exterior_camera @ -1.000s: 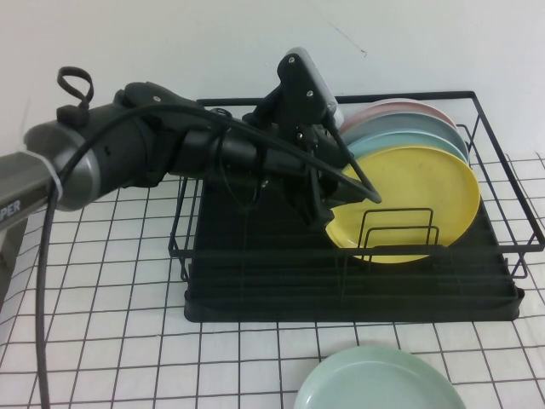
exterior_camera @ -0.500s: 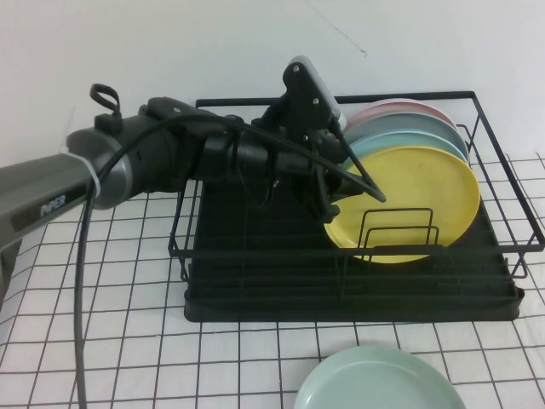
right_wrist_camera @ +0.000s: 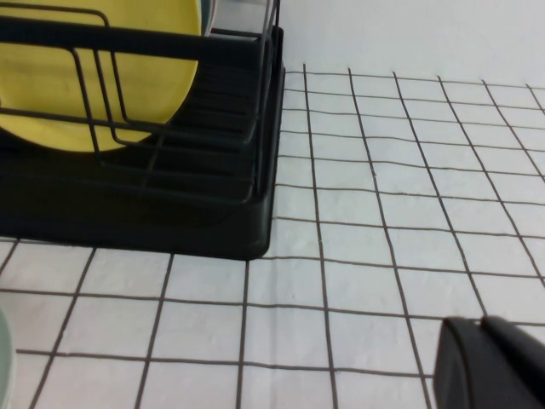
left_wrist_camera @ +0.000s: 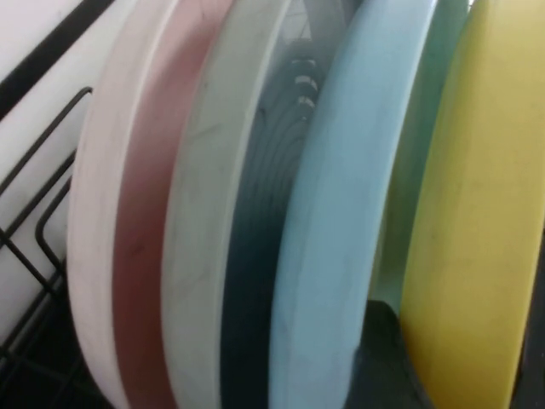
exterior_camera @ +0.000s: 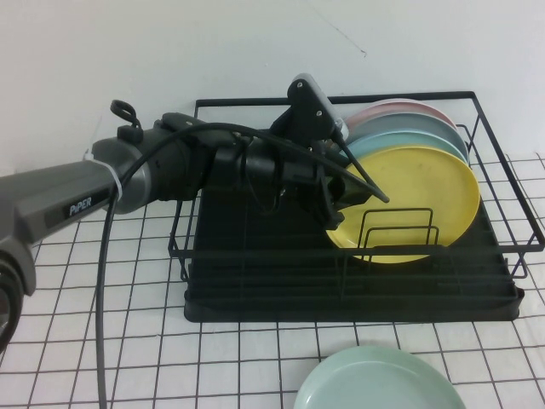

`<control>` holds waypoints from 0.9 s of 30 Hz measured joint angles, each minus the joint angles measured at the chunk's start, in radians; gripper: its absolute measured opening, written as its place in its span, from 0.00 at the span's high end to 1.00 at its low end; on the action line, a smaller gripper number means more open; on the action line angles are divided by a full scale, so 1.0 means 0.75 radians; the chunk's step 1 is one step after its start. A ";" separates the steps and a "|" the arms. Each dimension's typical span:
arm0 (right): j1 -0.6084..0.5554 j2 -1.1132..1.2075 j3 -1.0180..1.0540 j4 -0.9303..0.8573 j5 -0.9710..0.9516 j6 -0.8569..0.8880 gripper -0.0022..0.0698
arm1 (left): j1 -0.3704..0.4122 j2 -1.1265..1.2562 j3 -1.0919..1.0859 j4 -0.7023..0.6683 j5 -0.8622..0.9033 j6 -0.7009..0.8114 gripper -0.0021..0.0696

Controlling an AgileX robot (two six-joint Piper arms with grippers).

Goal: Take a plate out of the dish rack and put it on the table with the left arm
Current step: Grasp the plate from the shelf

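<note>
From the high view I see a mint-green plate (exterior_camera: 379,381) nearest on the table (exterior_camera: 102,349). Behind it, the bright-yellow plate (exterior_camera: 417,200) stands on edge at the front of the dish rack (exterior_camera: 349,294). My left wrist view also shows pink, grey and blue plates (left_wrist_camera: 128,221) stacked behind. The left gripper (exterior_camera: 345,189) straddles the yellow plate's rim, jaws spread. The right gripper (right_wrist_camera: 494,362) sits low over the table; it is shut.

The bright-yellow plate (exterior_camera: 417,200) stands on edge at the front of the row in the black wire dish rack (exterior_camera: 255,281), which sits on the grid-printed table (exterior_camera: 102,341). The left arm (exterior_camera: 128,175) reaches into the rack, its left gripper (exterior_camera: 353,183) at the plate's left rim.
</note>
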 joint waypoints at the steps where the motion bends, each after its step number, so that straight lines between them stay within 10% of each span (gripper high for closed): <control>1: 0.000 0.000 0.000 0.000 0.000 0.000 0.97 | 0.000 0.000 0.000 -0.003 0.000 0.003 0.45; 9: 0.000 0.000 0.000 0.000 0.000 0.000 0.97 | 0.000 0.000 -0.002 -0.052 -0.097 0.023 0.85; 27: 0.000 0.000 0.000 0.000 0.000 0.000 0.97 | 0.000 -0.209 -0.008 -0.058 -0.138 -0.103 0.88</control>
